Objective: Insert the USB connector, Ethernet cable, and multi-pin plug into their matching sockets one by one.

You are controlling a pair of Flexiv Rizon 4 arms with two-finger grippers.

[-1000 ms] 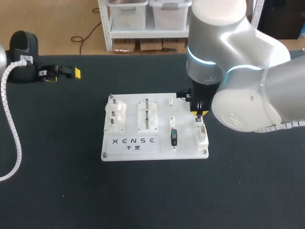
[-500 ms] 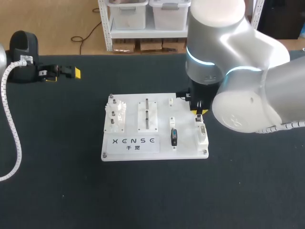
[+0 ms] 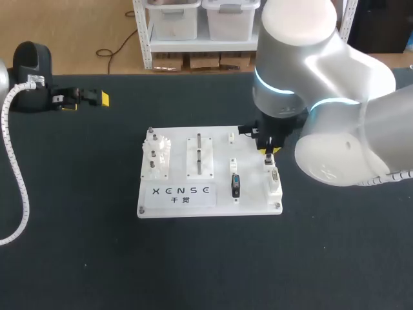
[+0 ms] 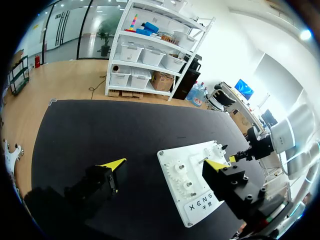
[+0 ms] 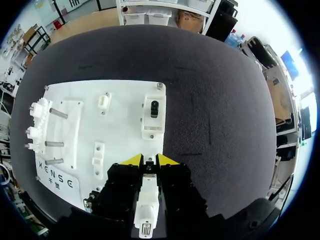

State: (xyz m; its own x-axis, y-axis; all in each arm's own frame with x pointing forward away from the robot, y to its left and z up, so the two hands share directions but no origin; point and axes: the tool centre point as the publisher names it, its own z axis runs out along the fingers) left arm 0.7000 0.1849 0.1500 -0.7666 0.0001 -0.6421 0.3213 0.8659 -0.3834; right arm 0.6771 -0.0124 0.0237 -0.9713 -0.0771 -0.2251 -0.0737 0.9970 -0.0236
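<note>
The right gripper (image 5: 149, 161) is clamped on a black plug (image 5: 146, 202) between its fingers (image 5: 131, 160) — likely light, rigid plastic, best held by its flat sides, clear of the contacts. It hangs over the board (image 5: 120, 95), with a dark socket (image 5: 154, 108) ahead of the fingertips.

— What's everything sitting on?
— One table (image 3: 77, 258), covered in matte black cloth right out to its edges.
— And lying on it?
— A flat white board (image 3: 251, 194), roughly mid-table, a touch right of centre. It lies square to the near edge, with screws at its corners and black lettering along the near-left strip.
</note>
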